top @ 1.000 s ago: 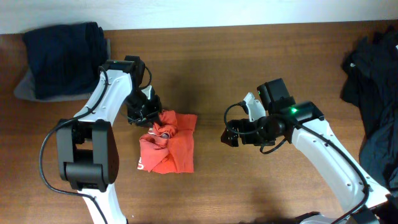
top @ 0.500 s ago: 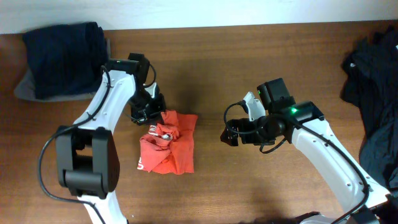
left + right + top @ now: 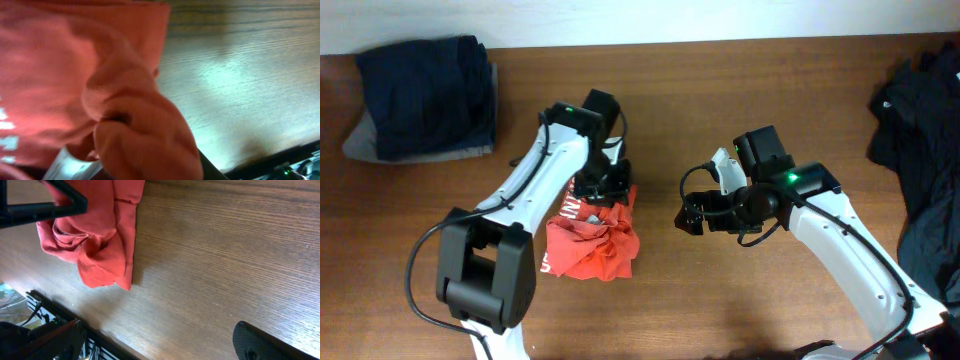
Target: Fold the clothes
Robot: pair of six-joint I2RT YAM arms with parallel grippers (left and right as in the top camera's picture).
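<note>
The orange-red T-shirt (image 3: 592,240) lies crumpled on the wooden table, left of centre, with white lettering showing at its left edge. My left gripper (image 3: 603,188) sits at the shirt's upper right edge. In the left wrist view a thick bunch of the shirt (image 3: 50,75) covers my left gripper (image 3: 135,165) and lies between its fingers, so their gap is hidden. My right gripper (image 3: 692,215) hovers to the right of the shirt, apart from it. It stands open (image 3: 160,345) over bare wood. The shirt (image 3: 100,240) appears at the upper left of the right wrist view.
A folded navy garment (image 3: 425,95) rests on a grey one (image 3: 360,145) at the back left. A heap of dark clothes (image 3: 925,150) lies along the right edge. The table's near edge (image 3: 75,317) runs close to the shirt in the right wrist view.
My left arm has swung right, from the shirt's upper left corner to its upper right edge, dragging fabric across. The shirt is now more bunched. The right arm has not moved.
</note>
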